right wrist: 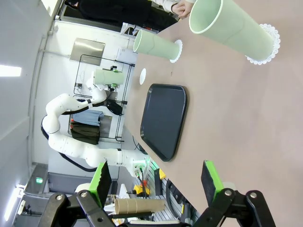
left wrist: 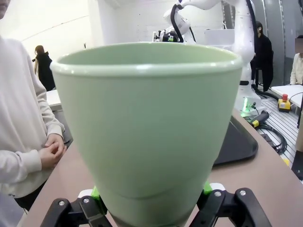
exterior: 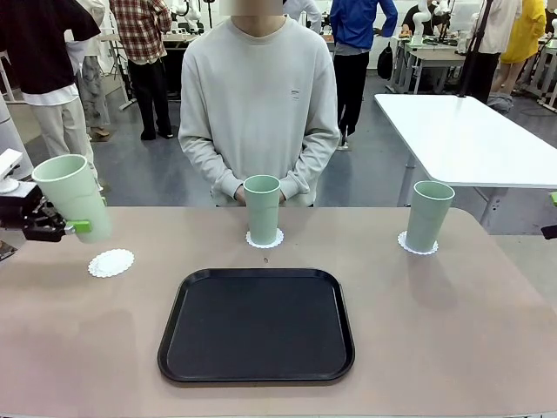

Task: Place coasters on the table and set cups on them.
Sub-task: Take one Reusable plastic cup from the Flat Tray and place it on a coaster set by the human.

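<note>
1. The left pincer (exterior: 77, 227), at the beige desk's (exterior: 452, 331) left edge, clamps a tall mint-green plastic cup (exterior: 77, 198), tilted, above and just left of the bare white lacy paper coaster (exterior: 111, 262).
2. The coaster lies down-right of the cup's base, nearest this arm.
3. The right pincer (right wrist: 156, 182) stands wide, empty.
</note>
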Robot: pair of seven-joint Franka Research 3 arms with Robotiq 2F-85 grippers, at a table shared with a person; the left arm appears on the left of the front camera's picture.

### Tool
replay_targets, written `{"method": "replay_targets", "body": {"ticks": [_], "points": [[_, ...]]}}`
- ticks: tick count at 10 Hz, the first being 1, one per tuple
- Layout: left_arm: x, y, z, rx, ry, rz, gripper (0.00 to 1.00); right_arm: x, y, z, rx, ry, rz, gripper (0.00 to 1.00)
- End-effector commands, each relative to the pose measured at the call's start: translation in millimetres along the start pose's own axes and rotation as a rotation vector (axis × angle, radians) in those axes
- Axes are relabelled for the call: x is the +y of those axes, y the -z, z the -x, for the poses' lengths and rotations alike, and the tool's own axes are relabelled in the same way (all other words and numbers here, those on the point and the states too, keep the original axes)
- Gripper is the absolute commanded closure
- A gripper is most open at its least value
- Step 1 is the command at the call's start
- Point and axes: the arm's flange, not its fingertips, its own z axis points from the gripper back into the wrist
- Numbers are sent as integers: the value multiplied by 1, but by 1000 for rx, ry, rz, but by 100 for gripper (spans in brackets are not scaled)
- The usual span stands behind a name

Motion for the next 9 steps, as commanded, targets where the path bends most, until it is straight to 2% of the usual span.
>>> {"method": "replay_targets", "body": {"ticks": [1, 9], "points": [[7, -13, 20, 13, 7, 15, 19, 1, 0, -1, -4, 9, 2, 0], [33, 5, 66, 67, -153, 40, 19, 1, 0, -1, -4, 9, 2, 0]]}}
